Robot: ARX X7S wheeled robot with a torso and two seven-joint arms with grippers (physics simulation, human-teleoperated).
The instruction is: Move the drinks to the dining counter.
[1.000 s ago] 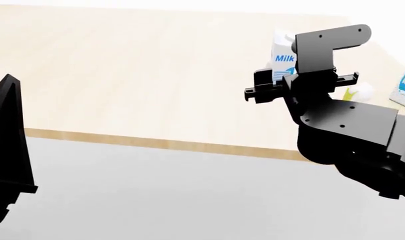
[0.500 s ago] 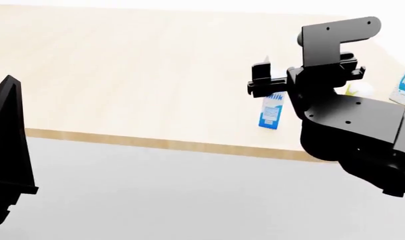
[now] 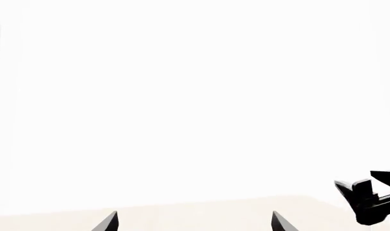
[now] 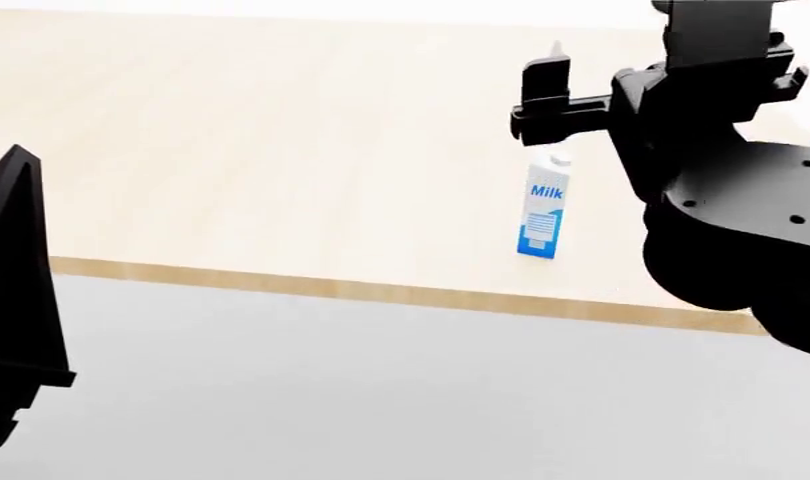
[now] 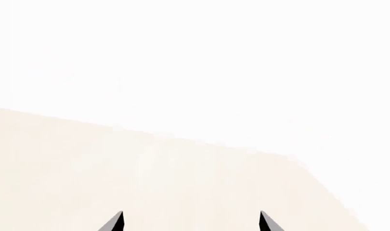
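Standing upright, white-and-blue Milk carton (image 4: 544, 207), dining counter (image 4: 245, 150)

The right arm (image 4: 725, 190) covers the dining counter (image 4: 245, 150) beside the Milk carton (image 4: 545, 218), hiding whatever stands behind it. The right gripper (image 5: 189, 222) shows only two fingertips at the picture's edge, as does the left gripper (image 3: 193, 222). The left arm (image 4: 16, 300) is cut off beside the counter's edge.

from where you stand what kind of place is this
Probably a simulated kitchen or dining area: a Milk carton stands upright on a broad pale wooden counter with a tan edge and a plain grey panel below.
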